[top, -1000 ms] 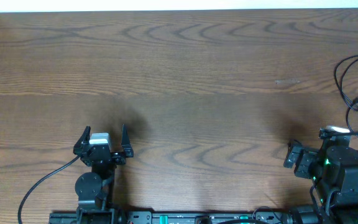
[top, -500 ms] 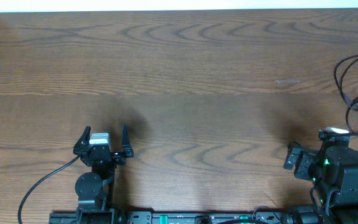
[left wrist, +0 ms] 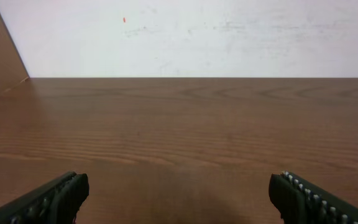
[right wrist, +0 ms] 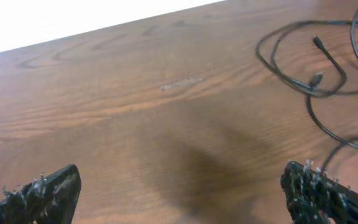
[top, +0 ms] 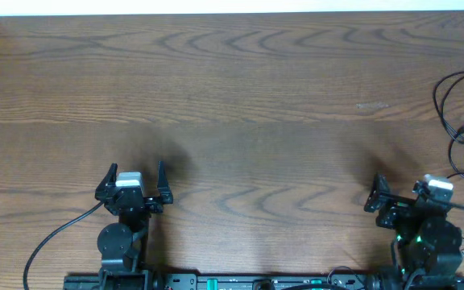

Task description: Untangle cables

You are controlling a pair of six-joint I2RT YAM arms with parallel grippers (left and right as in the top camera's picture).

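Looking down from overhead, you see the left gripper (top: 136, 167) well above the near left part of the wooden counter (top: 240, 97), its two fingers spread wide apart and nothing between them. Its own wrist camera shows only bare wood grain between the ribbed fingertips (left wrist: 58, 196), running out to a pale wall (left wrist: 229, 37) at the far edge. Your right gripper (top: 403, 190) sits at the near right of the counter, its jaws also standing fully apart and holding nothing. The cables (top: 461, 130) lie at the far right edge of the counter, beyond the right gripper and well apart from the left one: thin black cords in loose, overlapping loops that run off the right side of the overhead picture. From the right wrist camera you can make out two small plug ends (right wrist: 316, 79) lying on the wood inside and across those loops, up and to the right of the open fingers; one strand curves down toward the right finger, though you cannot tell whether it touches it. Only black cords show in these views.
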